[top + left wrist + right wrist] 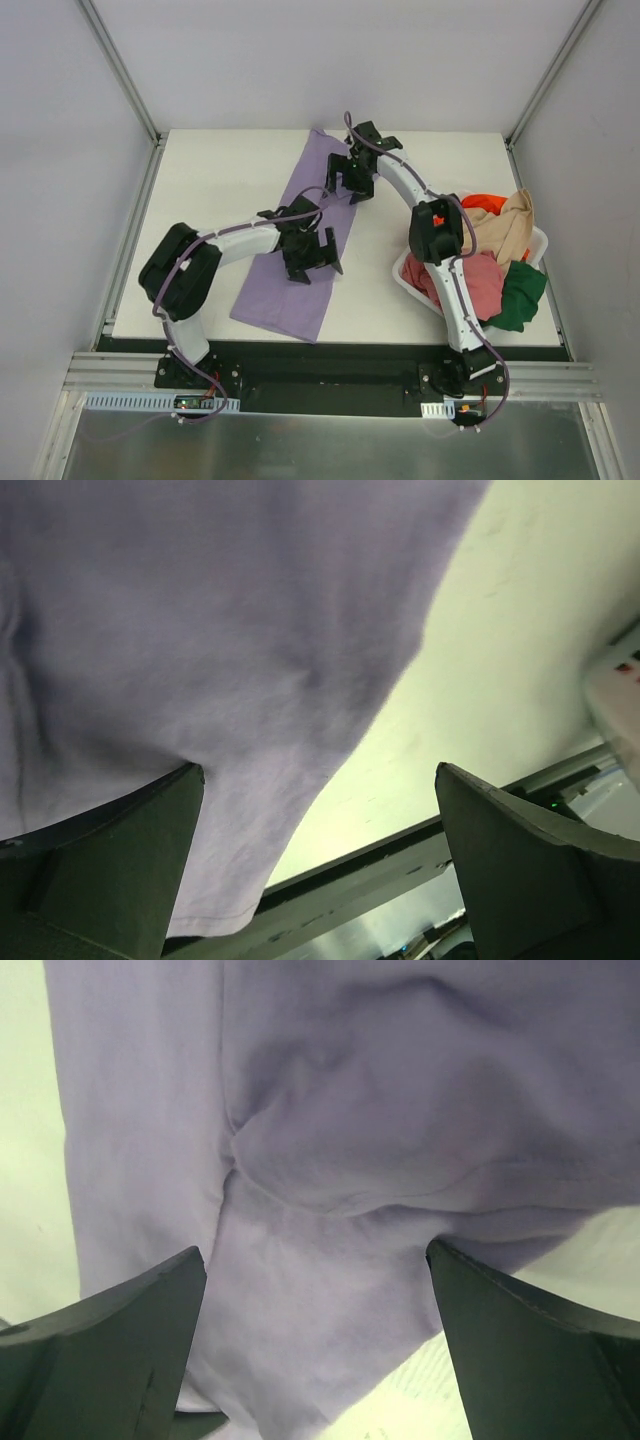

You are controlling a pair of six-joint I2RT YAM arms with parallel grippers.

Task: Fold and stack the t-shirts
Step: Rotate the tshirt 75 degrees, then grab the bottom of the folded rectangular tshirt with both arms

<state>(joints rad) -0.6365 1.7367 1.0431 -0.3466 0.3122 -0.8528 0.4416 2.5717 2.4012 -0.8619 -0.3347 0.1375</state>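
On table (210, 190): lavender t-shirt (285, 292) folded in long strip; left gripper (312, 258), right gripper (352, 188) over it; basket (402, 272) at right.

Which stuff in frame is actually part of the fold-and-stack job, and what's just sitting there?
Job:
lavender t-shirt, partly folded into a long strip
orange-red t-shirt, beige t-shirt, pink t-shirt, dark green t-shirt, all heaped unfolded

Just there:
white basket, holding that heap
table
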